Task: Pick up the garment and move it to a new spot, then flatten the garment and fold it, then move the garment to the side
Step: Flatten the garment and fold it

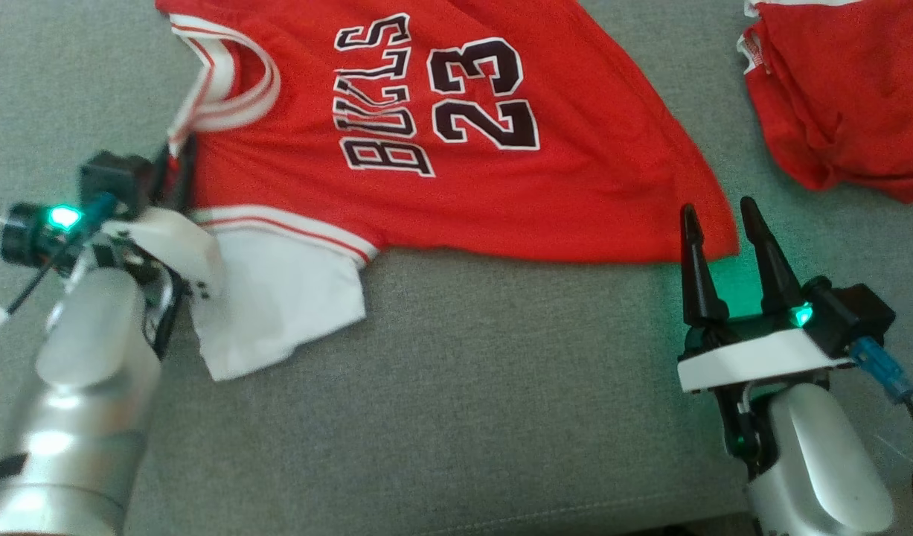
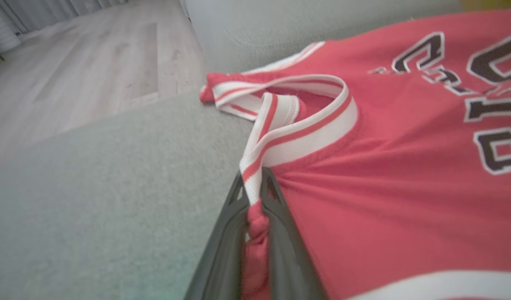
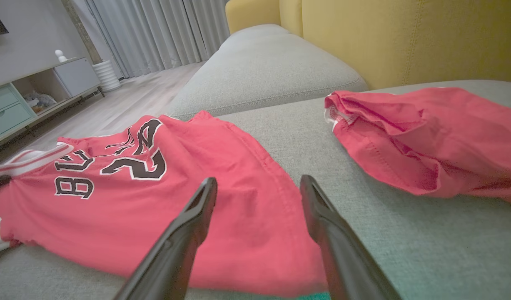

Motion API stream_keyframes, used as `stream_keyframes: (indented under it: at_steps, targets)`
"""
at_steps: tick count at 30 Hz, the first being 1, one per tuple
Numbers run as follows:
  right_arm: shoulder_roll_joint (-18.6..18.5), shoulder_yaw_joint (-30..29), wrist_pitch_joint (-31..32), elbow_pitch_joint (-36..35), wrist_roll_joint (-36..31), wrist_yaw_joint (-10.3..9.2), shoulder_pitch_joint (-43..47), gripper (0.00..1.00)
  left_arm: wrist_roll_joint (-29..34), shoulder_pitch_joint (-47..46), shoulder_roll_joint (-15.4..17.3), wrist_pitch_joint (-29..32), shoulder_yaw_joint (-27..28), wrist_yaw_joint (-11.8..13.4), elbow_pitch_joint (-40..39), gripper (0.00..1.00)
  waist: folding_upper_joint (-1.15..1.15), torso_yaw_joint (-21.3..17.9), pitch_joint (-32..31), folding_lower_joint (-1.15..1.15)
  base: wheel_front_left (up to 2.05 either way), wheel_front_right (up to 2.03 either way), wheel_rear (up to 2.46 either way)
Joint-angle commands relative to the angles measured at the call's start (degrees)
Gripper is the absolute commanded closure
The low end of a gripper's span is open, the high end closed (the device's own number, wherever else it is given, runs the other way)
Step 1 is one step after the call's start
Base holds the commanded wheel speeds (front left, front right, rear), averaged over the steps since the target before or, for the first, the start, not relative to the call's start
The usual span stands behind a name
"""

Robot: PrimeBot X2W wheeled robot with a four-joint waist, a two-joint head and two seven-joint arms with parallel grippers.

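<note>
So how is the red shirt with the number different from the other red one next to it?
The numbered jersey lies spread out; the other red garment is bunched in a heap. The numbered jersey shows black letters, a 23 and striped white trim; the other red garment shows no print. The left gripper is pinching the numbered jersey's shoulder strap; no gripper touches the other red garment. Both are red and lie on the grey couch.

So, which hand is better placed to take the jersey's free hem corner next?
Right: the right hand is open just short of the jersey hem; the left hand is shut on the striped strap.
</note>
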Motion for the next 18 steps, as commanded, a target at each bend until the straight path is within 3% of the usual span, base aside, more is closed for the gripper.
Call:
stream_keyframes:
  at_steps: [1, 8, 9, 10, 18]
  targets:
    - [-0.1, 1.5, -0.5, -2.0, -0.2, -0.04, -2.0, 0.0, -0.4, -4.4, 3.4, -3.3, 2.1, 0.9, -1.2, 1.0, 0.0, -0.2, 0.4, -0.01, 0.0, 0.0, 0.0]
    - [-0.1, 1.6, -0.5, -1.7, -0.1, -0.04, -3.1, 0.0, -0.4, -9.6, 3.9, -9.4, 2.5, 1.4, 0.5, 1.0, 0.0, -0.2, 0.8, -0.01, 0.0, 0.0, 0.0]
    - [-0.1, 1.6, -0.5, -1.6, -0.1, -0.04, -3.1, 0.0, -0.6, -10.0, 3.8, -9.7, 2.4, 1.2, 1.0, 0.7, 0.0, -0.2, 0.7, -0.01, 0.0, 0.0, 0.0]
    - [-0.1, 1.6, -0.5, -1.5, -0.1, -0.04, -3.2, 0.0, -0.7, -10.3, 3.6, -9.9, 2.3, 1.0, 1.6, 0.0, 0.0, 0.0, 0.6, -0.01, 0.0, 0.0, 0.0]
    - [-0.1, 0.8, -0.5, -1.0, -0.2, -0.04, -3.1, 0.0, -1.8, -7.4, 2.7, -10.8, 2.5, 0.7, 0.0, 0.0, 0.0, 2.2, -2.1, -0.01, 0.0, 0.0, 0.0]
